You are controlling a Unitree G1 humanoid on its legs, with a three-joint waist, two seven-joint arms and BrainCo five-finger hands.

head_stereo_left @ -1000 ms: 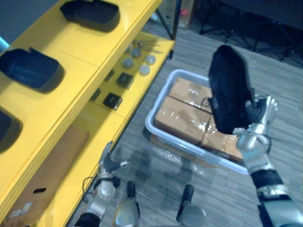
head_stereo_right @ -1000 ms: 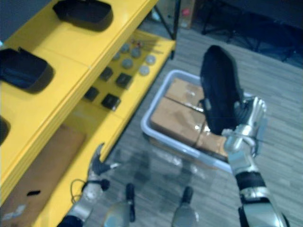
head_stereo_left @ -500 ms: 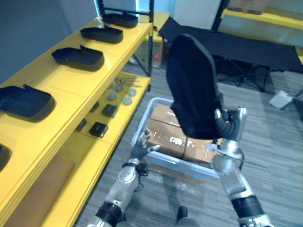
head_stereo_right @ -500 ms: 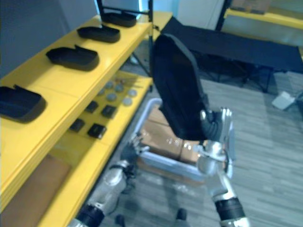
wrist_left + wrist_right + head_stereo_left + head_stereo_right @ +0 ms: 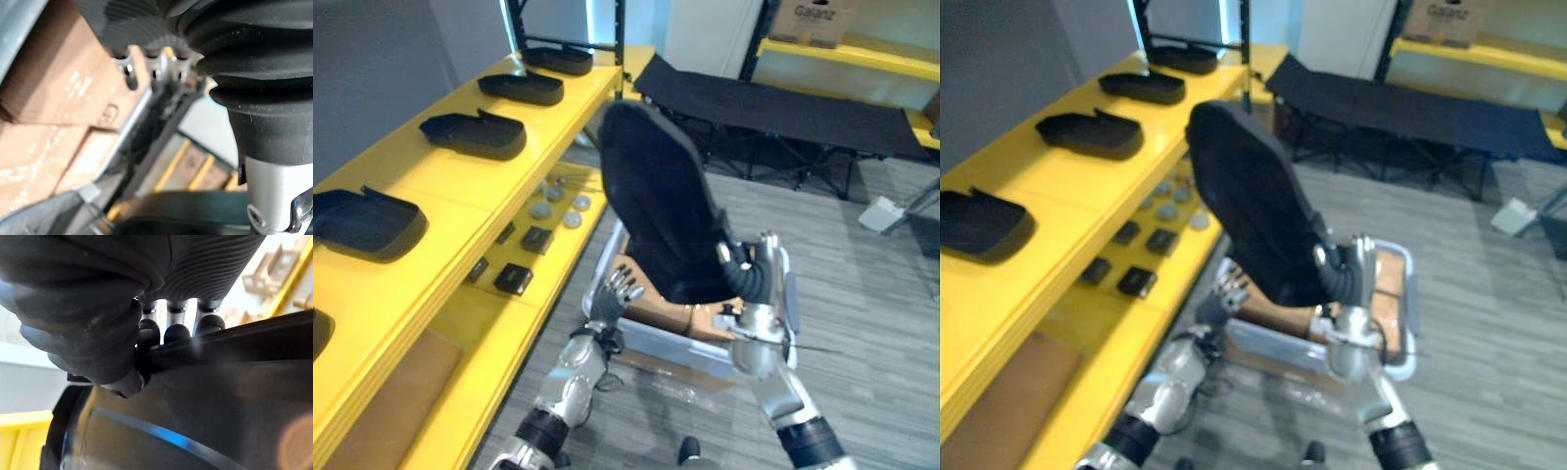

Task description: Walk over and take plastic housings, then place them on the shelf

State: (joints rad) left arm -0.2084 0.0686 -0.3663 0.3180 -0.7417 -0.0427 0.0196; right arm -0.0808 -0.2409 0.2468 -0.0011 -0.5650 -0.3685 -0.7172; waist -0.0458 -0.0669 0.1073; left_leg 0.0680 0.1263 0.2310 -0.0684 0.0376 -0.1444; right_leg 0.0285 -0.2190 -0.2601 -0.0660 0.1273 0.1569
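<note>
Black plastic housing (image 5: 656, 196) stands nearly upright at the middle of the head views. It is clamped near its lower edge by the right hand (image 5: 751, 277), which sits at 4 o'clock from the shell. The right wrist view shows that hand's fingers (image 5: 177, 335) curled over the housing's rim. The left hand (image 5: 615, 292) hangs at 7 o'clock from the housing, fingers spread and loose, holding nothing, in front of a grey bin (image 5: 677, 351) packed with cardboard boxes (image 5: 658, 305). The yellow shelf (image 5: 440, 191) runs from 8 o'clock up to 11 o'clock, with several placed housings (image 5: 475, 133) in a row along its top board. By my reading the pick-up is done and the shelf is partly stocked. What remains for this piece is carrying it toward 9 o'clock and setting it down on a free stretch of the board
</note>
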